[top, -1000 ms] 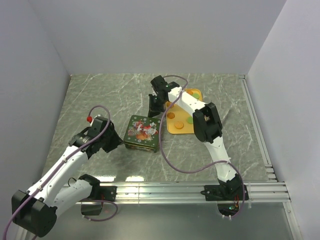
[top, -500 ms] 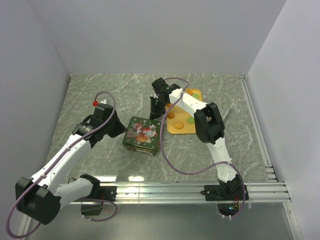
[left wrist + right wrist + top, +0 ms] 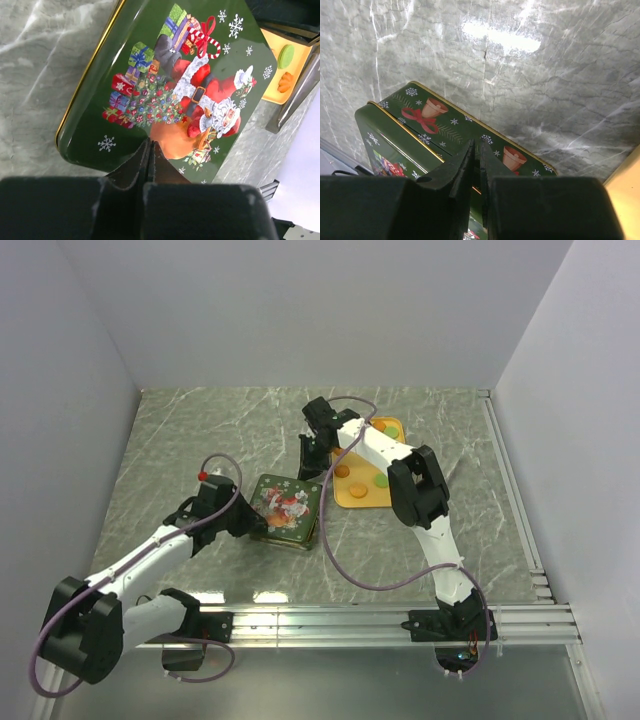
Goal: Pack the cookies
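We see the left claw (image 3: 150, 152) pinched closed, empty, nosing the tin (image 3: 195, 65) just ahead, probably bracing it. Opposite, the right claw (image 3: 476, 150), tips together, meets its rim.

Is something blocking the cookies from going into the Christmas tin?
Yes. The Santa lid is still on the green tin, closing it. The cookies sit on the yellow tray right beside the tin.
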Action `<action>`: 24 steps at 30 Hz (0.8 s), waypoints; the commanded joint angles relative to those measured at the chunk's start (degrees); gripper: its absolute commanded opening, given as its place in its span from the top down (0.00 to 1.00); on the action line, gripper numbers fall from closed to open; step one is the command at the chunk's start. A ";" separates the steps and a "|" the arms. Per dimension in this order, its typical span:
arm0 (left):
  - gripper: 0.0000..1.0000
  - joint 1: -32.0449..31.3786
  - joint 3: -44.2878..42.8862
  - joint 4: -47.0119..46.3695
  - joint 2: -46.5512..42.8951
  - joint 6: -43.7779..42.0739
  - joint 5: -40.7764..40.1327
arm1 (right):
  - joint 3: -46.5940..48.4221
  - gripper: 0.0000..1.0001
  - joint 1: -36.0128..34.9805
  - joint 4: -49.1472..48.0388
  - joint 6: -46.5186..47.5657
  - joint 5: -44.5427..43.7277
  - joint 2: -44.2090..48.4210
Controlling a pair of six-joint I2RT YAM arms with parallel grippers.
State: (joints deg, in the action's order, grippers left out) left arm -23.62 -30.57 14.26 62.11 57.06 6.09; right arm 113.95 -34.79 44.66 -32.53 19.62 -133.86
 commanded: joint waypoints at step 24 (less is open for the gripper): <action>0.90 5.15 -18.57 17.83 0.37 -7.22 -10.84 | 0.49 0.67 6.56 1.12 0.54 -4.50 9.48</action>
State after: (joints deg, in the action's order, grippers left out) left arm -21.06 -48.18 30.30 59.68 53.10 -4.16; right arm 113.45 -31.92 45.43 -32.51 17.30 -131.41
